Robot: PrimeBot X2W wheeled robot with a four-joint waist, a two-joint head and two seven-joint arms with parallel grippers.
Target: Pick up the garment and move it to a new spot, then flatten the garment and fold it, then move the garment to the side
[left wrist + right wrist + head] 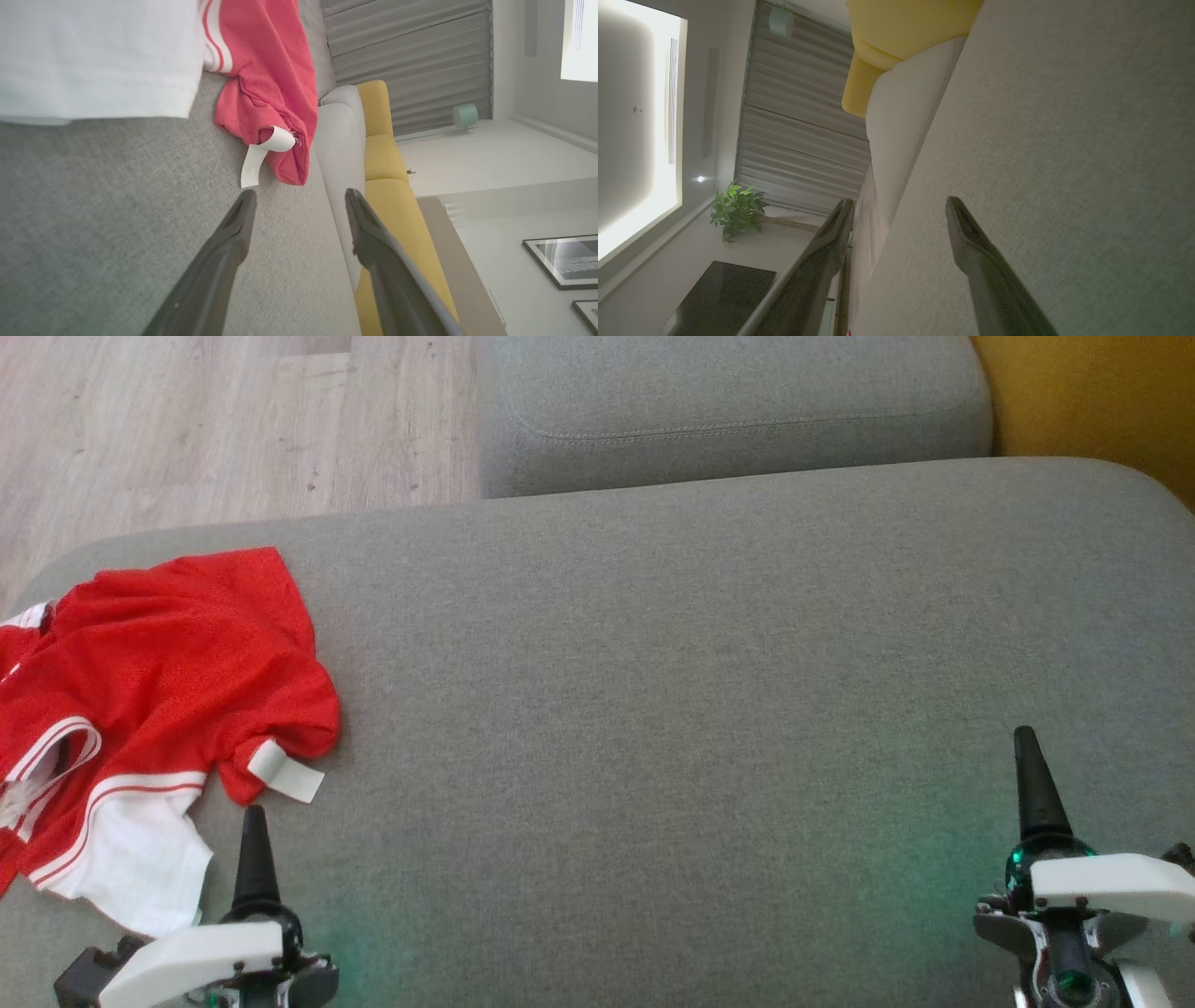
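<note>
One garment on show: a crumpled red mesh jersey with white trim and a white panel (159,691). It lies bunched at the left end of the big grey fabric seat cushion (672,709) and runs off the left edge of the head view. One white fabric strip (287,773) curls out of its red hem, flat on the cushion. Two grippers are in play. The left gripper (299,200) sits just beside the jersey with both dark fingers spread wide and nothing between them, its tips just short of that white strip. The right gripper (900,207) is well apart from the jersey, over at the cushion's right end. Its two fingers are equally wide and hold nothing, with bare grey fabric under them. Behind the seat there's a second grey cushion (728,420), with one yellow upholstered piece (1102,392) to its right and pale wooden floor (187,429) to its left.
</note>
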